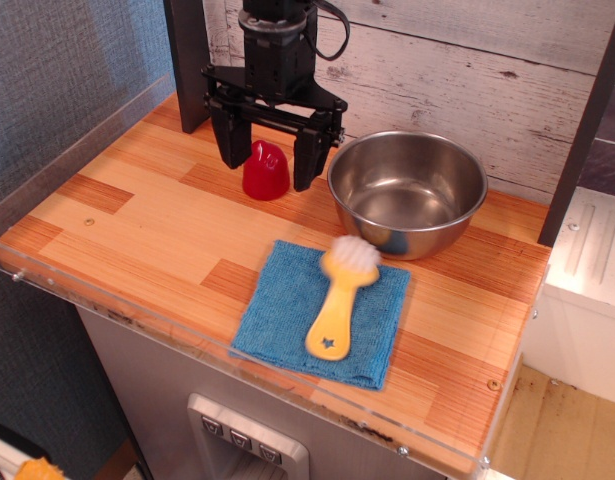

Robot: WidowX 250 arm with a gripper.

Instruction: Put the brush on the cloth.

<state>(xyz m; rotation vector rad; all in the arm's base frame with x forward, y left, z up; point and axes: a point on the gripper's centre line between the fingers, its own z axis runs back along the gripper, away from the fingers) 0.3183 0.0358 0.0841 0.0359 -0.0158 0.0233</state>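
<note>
Jaws spread wide and empty, our gripper [269,158] near the back edge, yellow scrub brush [342,297] flat on blue cloth [282,310] at the front edge.

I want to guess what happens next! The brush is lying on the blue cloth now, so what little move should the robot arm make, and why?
Probably just lift away and stop. The brush lies flat on the cloth, bristles toward the bowl, and nothing holds it. The gripper is open, up above the red cup, so the job looks done.
</note>
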